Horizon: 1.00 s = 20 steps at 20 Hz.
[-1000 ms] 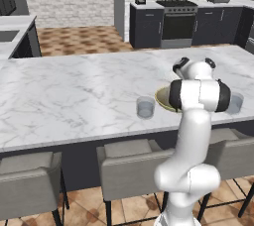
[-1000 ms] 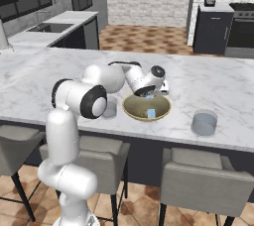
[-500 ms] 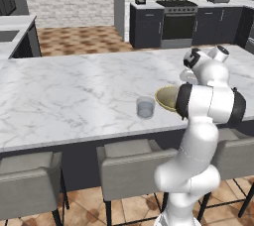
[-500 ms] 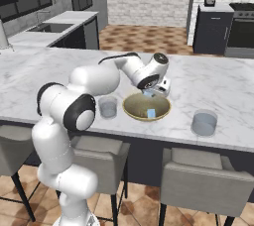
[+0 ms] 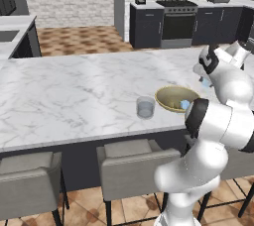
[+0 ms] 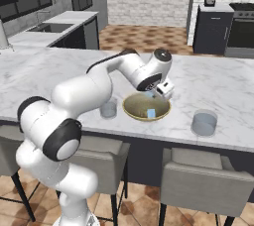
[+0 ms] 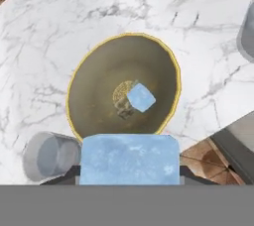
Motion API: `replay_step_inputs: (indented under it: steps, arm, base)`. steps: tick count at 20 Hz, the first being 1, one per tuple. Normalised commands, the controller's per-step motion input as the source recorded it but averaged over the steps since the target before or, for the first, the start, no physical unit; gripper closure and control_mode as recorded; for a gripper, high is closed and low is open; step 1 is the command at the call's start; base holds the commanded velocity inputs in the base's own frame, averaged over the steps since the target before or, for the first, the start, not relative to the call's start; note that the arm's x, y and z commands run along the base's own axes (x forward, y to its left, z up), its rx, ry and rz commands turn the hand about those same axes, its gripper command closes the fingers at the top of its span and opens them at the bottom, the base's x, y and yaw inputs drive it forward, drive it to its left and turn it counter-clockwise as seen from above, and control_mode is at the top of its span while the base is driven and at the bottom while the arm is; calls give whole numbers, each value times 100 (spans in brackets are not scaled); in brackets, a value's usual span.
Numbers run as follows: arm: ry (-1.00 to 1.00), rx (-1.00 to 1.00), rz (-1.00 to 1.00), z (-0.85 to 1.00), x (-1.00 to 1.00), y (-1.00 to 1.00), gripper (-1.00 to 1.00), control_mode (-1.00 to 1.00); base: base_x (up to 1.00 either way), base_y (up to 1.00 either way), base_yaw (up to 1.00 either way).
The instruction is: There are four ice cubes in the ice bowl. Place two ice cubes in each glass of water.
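The tan ice bowl (image 7: 96, 84) lies below my hand, with one pale blue ice cube (image 7: 141, 97) resting on its olive floor. My gripper (image 7: 129, 171) is shut on another ice cube (image 7: 129, 158), held above the bowl's near rim. One glass of water (image 7: 49, 156) stands just outside the bowl on one side, the other glass (image 7: 246, 27) farther off on the opposite side. From the right base view the gripper (image 6: 157, 92) hovers over the bowl (image 6: 127, 111), between the left glass (image 6: 108, 109) and the right glass (image 6: 204, 123).
The marble counter (image 6: 59, 76) stretches wide to the left and behind the bowl. Grey stools (image 6: 198, 180) stand under its front edge. In the left base view the bowl (image 5: 163, 92) and one glass (image 5: 145, 107) sit near the counter's front, beside my arm.
My hand has risen out of the bowl with an ice cube in its grip and swung to the right across the bowl. One cube stays in the bowl.
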Motion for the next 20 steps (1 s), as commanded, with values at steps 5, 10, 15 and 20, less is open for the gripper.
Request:
replay_step_inputs:
  steps: [5, 10, 15, 20]
  arm:
    - [0, -13, -32, 3, -41, 1, 100, -100]
    - [0, -18, -18, 0, -37, 0, 100, -100]
    - [2, -7, -8, 17, -15, -10, 100, -100]
    - [4, 0, 0, 19, -2, -27, 100, -100]
  base:
    - [0, 0, 0]
    - [0, 0, 0]
    - [0, 0, 0]
    - [0, 0, 0]
